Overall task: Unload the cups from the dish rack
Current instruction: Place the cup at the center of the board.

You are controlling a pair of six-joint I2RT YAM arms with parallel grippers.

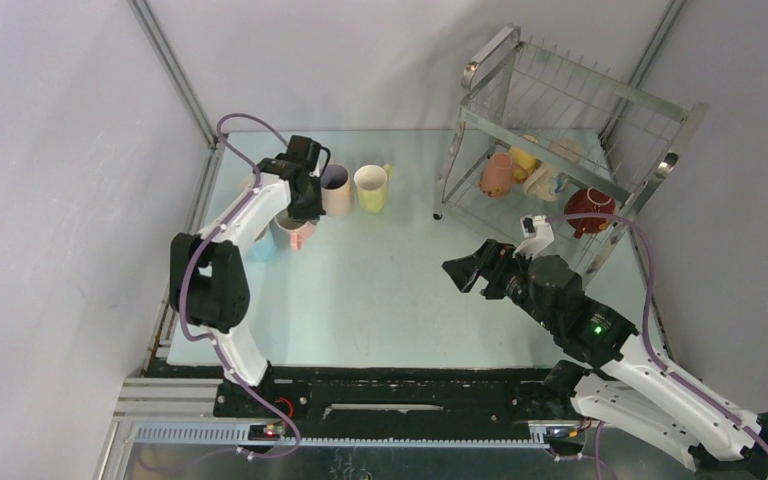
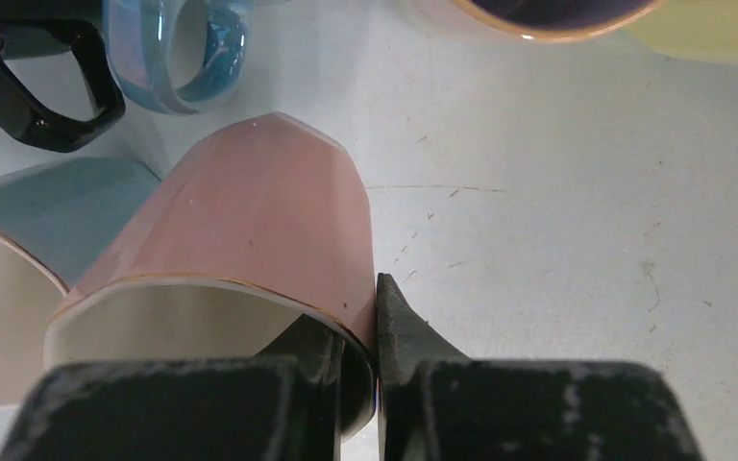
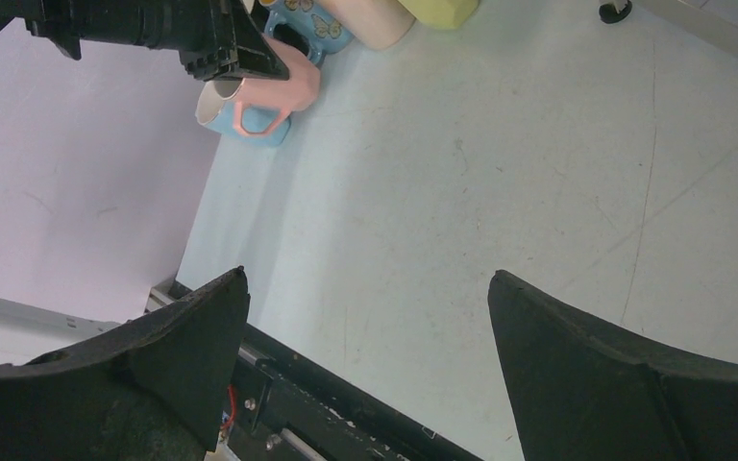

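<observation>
My left gripper (image 1: pixel 301 206) is shut on the rim of a pink mug (image 2: pixel 259 211), one finger inside and one outside, low over the table's far left; the mug also shows in the top view (image 1: pixel 296 233). Next to it stand a light blue mug (image 2: pixel 53 197), a purple-lined mug (image 1: pixel 335 190) and a yellow mug (image 1: pixel 370 187). The chrome dish rack (image 1: pixel 600 95) at the far right holds a pink-brown mug (image 1: pixel 497 173), a yellow one (image 1: pixel 523 158), a cream one (image 1: pixel 548 182) and a dark red one (image 1: pixel 588 208). My right gripper (image 1: pixel 465 270) is open and empty in front of the rack.
A black mug handle (image 2: pixel 53 91) and a blue patterned handle (image 2: pixel 187 58) lie just beyond the pink mug. Grey walls close in the table on the left, back and right. The black base rail (image 3: pixel 365 418) runs along the near edge.
</observation>
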